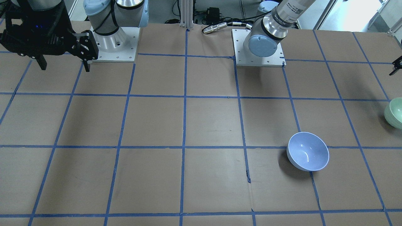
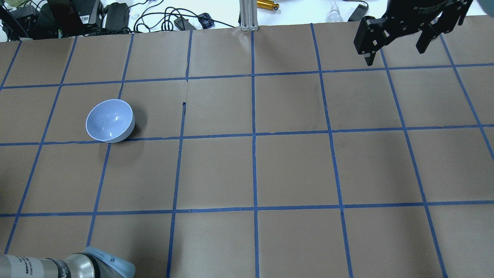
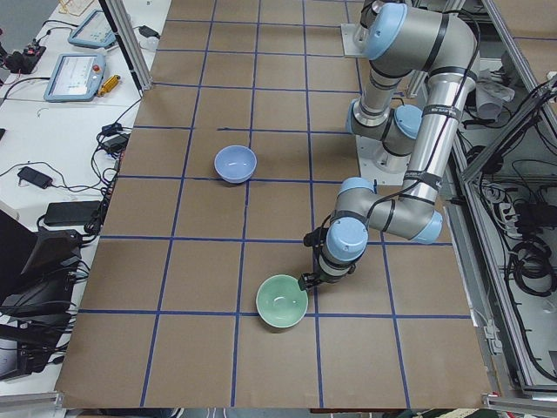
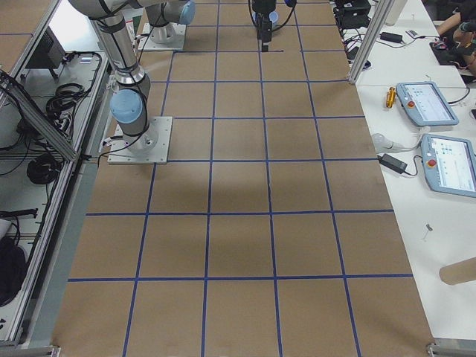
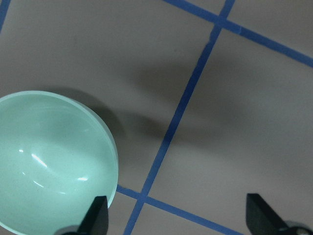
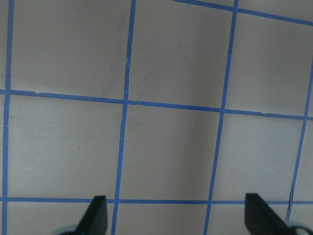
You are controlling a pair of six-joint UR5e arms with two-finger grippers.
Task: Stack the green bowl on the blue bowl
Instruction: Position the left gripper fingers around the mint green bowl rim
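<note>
My left jaws hang spread and empty at the edge of the green bowl (image 5: 54, 161), seemingly the reaching step, so next they must straddle and pinch its rim.

I get the blue bowl (image 2: 110, 120) in three wide views: overhead from behind the robot (image 1: 263, 44), front camera facing it, left-end camera along the table (image 3: 278, 209). Left wrist camera looks down close on the green bowl (image 5: 54, 161), well apart from the blue bowl.
</note>
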